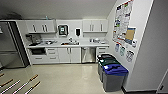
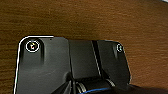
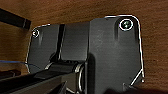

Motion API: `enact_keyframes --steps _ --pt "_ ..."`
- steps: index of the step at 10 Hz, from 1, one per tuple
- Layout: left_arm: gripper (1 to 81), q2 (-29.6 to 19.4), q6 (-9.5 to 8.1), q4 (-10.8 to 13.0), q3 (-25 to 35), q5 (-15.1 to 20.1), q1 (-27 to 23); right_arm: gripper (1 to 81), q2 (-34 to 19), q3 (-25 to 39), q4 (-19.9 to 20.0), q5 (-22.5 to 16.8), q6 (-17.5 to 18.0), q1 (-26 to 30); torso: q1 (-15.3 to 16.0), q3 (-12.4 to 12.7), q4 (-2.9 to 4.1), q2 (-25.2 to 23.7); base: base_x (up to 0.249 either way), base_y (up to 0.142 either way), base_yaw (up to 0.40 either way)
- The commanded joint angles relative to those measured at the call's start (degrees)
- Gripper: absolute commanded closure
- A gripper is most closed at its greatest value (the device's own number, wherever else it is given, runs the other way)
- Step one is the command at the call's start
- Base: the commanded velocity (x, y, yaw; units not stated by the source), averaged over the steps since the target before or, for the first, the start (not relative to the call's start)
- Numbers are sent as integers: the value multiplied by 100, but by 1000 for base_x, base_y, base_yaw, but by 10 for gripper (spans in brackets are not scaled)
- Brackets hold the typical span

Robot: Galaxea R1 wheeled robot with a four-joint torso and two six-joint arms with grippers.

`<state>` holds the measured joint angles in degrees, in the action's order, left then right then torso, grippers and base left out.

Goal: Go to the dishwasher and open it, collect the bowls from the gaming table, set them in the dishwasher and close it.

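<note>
Head cam: kitchenette ahead, dishwasher (image 1: 88, 55) shut under the counter (image 1: 67, 45), right of the white cabinets; bins (image 1: 112, 72) near right wall. Wrist cams: brown wood surface (image 2: 100, 20); grip state can't tell.

Ahead of me across the floor (image 1: 65, 75), the dishwasher (image 1: 88, 55) sits under the counter (image 1: 67, 45), with the sink (image 1: 70, 43) up on that counter just to its left. The fridge (image 1: 11, 45) stands far to my left, the bins (image 1: 112, 72) line the wall on my right, nearer than the dishwasher. Rods (image 1: 23, 85) lie low at my left.
</note>
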<state>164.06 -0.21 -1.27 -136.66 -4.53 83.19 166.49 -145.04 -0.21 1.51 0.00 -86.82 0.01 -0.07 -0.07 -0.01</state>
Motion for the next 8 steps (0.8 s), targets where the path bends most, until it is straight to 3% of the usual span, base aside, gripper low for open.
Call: enact_keyframes --steps 1,8 --pt "10 -40 3 13 78 269 -334 10 -34 21 38 -292 0 292 0 0 0 0 149 0 0" --pt "10 -40 3 13 78 269 -334 10 -34 12 38 -292 0 292 2 0 0 0 149 0 0"
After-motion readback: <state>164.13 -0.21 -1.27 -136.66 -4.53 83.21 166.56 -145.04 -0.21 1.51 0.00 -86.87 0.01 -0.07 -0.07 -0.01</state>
